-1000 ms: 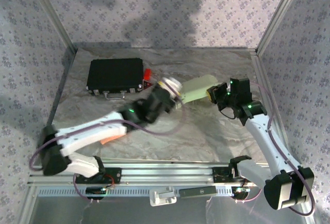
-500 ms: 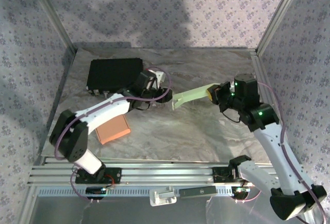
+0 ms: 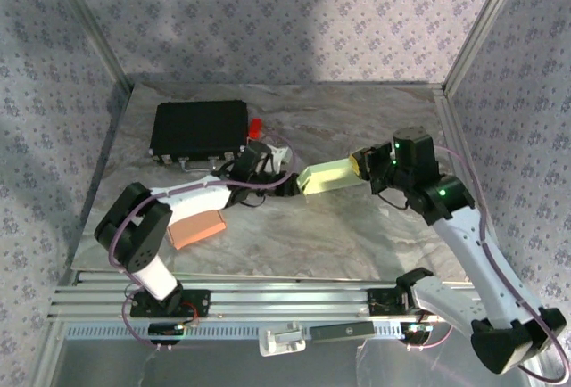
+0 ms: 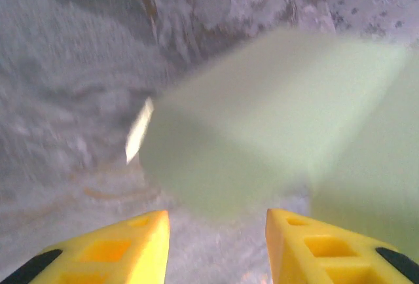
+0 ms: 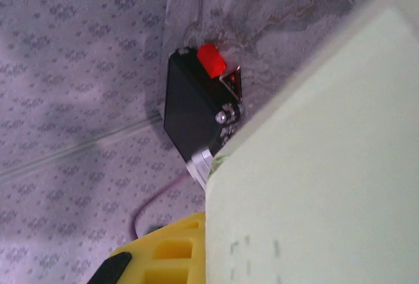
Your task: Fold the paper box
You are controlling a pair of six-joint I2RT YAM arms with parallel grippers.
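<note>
Paper box: we see the pale green paper box (image 3: 328,176) over the middle of the desk (image 3: 357,235), stretched between the two grippers.
Right gripper: we find the right gripper (image 3: 360,165) clamped on the box's right end, and its yellow finger (image 5: 163,258) lies against the paper.
Left gripper: the left gripper (image 3: 293,185) sits at the box's left end with its yellow fingers (image 4: 118,251) apart. The blurred box is just ahead of their tips, and we cannot tell whether they touch it.
Elsewhere: we note a black case (image 3: 198,130) at the far left with a red piece (image 3: 256,126) beside it, and an orange block (image 3: 196,228) near the left arm.
</note>
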